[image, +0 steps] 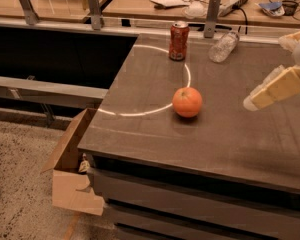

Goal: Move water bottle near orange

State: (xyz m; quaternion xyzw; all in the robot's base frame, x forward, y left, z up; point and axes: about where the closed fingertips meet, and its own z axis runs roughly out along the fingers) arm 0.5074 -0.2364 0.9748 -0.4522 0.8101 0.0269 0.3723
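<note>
The water bottle [224, 46] is a small clear crinkled bottle. It lies on its side at the far edge of the dark table [155, 134], just right of the red soda can [179, 40]. The orange [187, 102] sits near the middle of the table, well in front of the bottle. My gripper [255, 100] is cream-coloured and hangs over the right side of the table. It points left and down, is to the right of the orange and nearer than the bottle, and touches neither.
A white arc shows on the tabletop beside the orange. An open cardboard box [72, 169] stands on the floor at the table's left front corner. Metal posts [211, 14] and a cluttered bench stand behind the table.
</note>
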